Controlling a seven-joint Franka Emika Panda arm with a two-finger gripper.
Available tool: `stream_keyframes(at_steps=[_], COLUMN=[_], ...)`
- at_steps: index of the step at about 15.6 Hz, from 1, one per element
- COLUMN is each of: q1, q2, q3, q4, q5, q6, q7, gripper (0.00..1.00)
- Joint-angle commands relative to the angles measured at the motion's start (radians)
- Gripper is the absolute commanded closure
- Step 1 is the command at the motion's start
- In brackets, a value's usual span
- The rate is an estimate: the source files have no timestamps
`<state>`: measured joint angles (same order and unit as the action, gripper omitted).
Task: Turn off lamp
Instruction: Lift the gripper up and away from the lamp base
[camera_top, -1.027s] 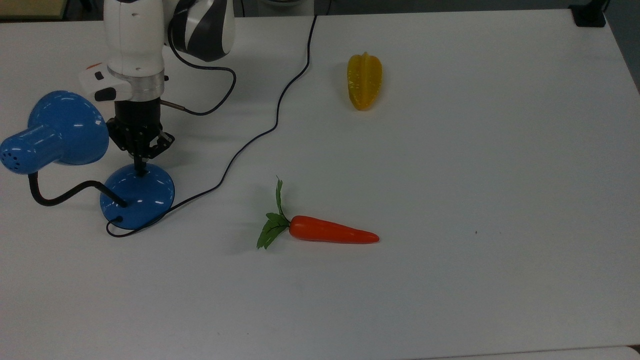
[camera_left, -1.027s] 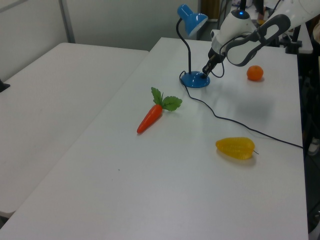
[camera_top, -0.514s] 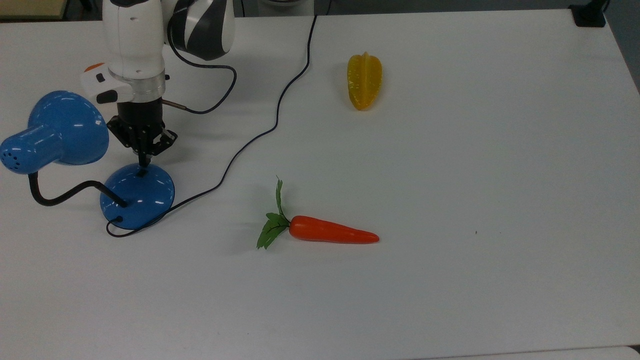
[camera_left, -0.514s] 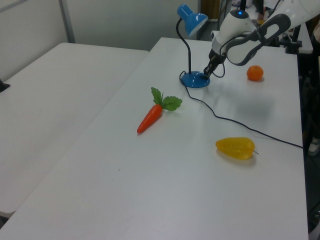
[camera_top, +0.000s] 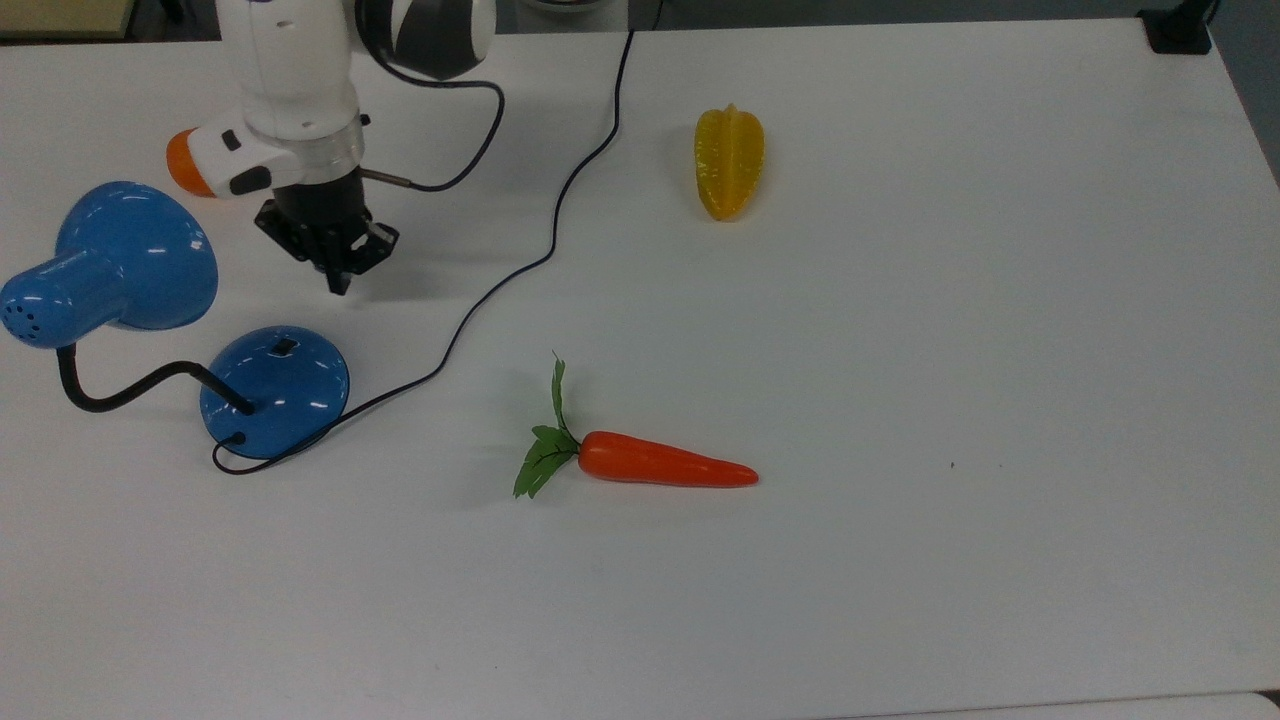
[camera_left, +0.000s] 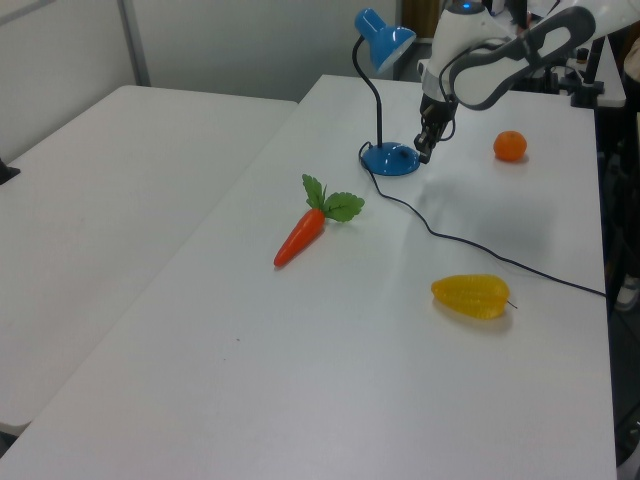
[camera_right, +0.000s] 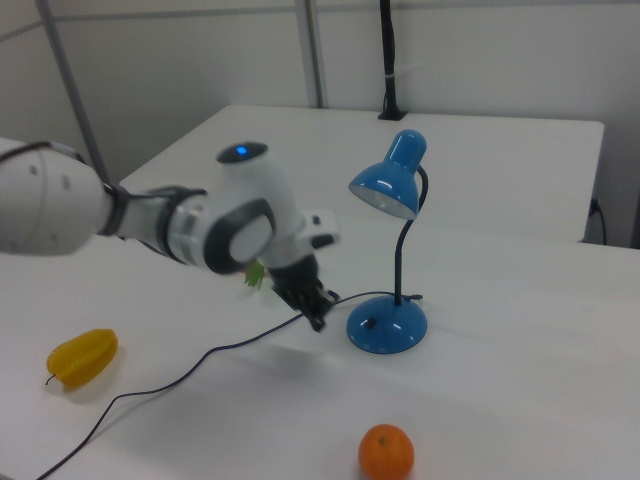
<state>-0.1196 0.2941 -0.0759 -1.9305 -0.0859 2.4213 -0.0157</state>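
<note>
Lamp (camera_top: 150, 300) stands near the bench's (camera_top: 900, 600) left edge in the top view, toward the far corner: blue shade (camera_top: 120, 260) furthest left, bendy black neck (camera_top: 120, 390) arcing to the round base (camera_top: 275, 392). We note the small black switch (camera_top: 284, 347) on the base's far side, now uncovered.

Change noted: half a second ago the pincer (camera_top: 338, 282) tip rested on that switch; now it has lifted and drawn off to the top view's right, hanging above the bench just beyond the base, touching nothing. Its fingers are pressed together, holding nothing. We judge the press is done and the arm is retreating. No glow shows under the shade in the right view, though we cannot confirm the bulb's state.

Further right: cord (camera_top: 560, 220) trailing to the far edge, carrot (camera_top: 660, 465) mid-bench, yellow starfruit (camera_top: 729, 162) nearer the far edge. An orange (camera_right: 386, 452) sits behind the arm.
</note>
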Motion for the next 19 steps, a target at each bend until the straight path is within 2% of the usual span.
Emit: stream_keyframes(at_steps=[1, 4, 6, 7, 13, 16, 19], q1=[0.118, 0.190, 0.233, 0.260, 0.302, 0.301, 0.291], q2=[-0.113, -0.130, -0.147, -0.180, -0.329, -0.348, -0.345], q3=[0.004, 0.004, 0.004, 0.004, 0.004, 0.004, -0.002], q4=[0.005, 0.102, 0.142, 0.154, 0.163, 0.194, 0.243], q5=[-0.003, -0.006, -0.006, -0.006, -0.008, -0.006, 0.006], q6=[-0.196, -0.394, -0.473, -0.523, -0.691, -0.763, -0.803], q7=[0.010, 0.008, 0.008, 0.008, -0.006, 0.002, 0.011], gripper=[1.00, 1.00, 1.00, 1.00, 0.99, 0.89, 0.61])
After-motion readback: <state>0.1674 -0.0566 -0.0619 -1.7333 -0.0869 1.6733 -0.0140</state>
